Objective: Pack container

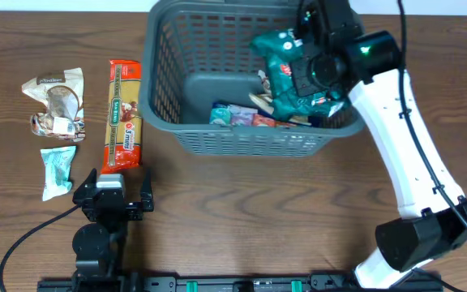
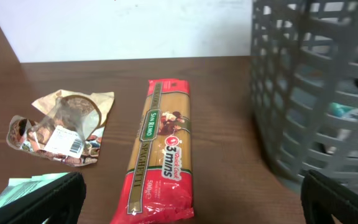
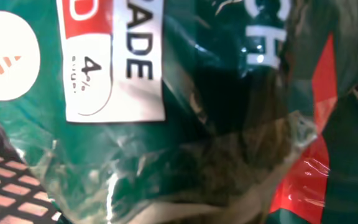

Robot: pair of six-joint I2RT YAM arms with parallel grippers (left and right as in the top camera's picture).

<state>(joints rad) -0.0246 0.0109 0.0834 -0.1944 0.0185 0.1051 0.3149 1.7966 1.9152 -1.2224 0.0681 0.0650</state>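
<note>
While the right pincer (image 1: 308, 75) is clamping shut on a green bag (image 1: 280, 58) and holding it over the right half of the container (image 1: 242, 142), the left pincer (image 1: 113, 189) is sitting low over the desk (image 1: 258, 219) with its jaws spread wide and nothing between them. It is pointing at the near end of a spaghetti pack (image 1: 123, 115). The container is standing at the far middle of the desk, and several packets (image 1: 246, 115) are lying on its floor against the near wall. Left of the spaghetti pack, a crumpled brown wrapper (image 1: 55, 101) and a pale-green packet (image 1: 57, 169) are lying well apart from the container.
</note>
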